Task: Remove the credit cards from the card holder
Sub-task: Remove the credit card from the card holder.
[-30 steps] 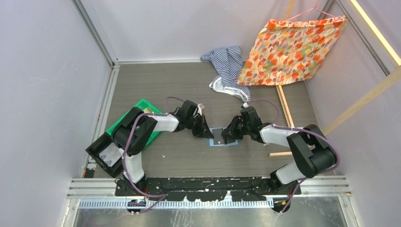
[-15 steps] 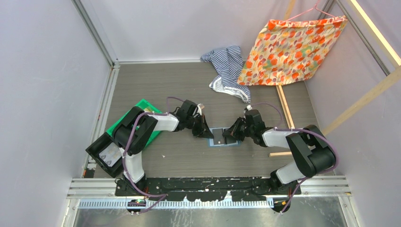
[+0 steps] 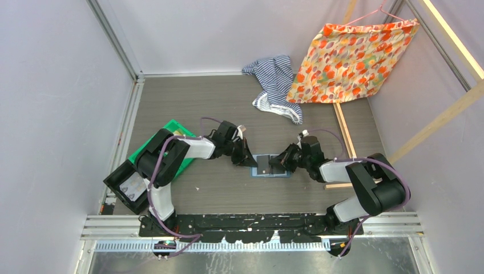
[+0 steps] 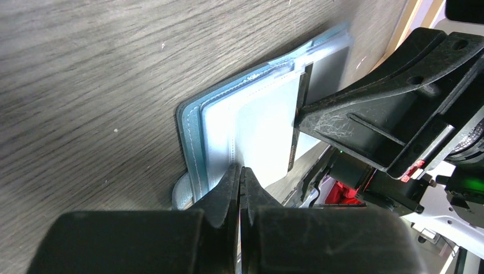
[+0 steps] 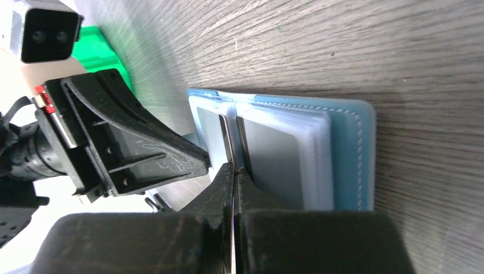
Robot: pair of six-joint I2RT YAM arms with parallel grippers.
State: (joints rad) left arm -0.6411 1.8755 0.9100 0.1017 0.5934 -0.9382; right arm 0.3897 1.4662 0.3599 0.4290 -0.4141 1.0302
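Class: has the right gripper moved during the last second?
Yes. The right gripper has turned a little, its fingertips staying at the card holder.

I see card holder flat on bench: my left claw at its left edge, right claw on it, bin well left, cloths behind.

My left tool and right tool are matt black plastic, scuffed pale in places. The worktop is matt grey wood grain. The card holder is soft slate-blue leatherlike stuff, stitched at the rim. Its sleeves are glossy clear plastic over smooth dark credit cards. The bin is shiny green plastic.
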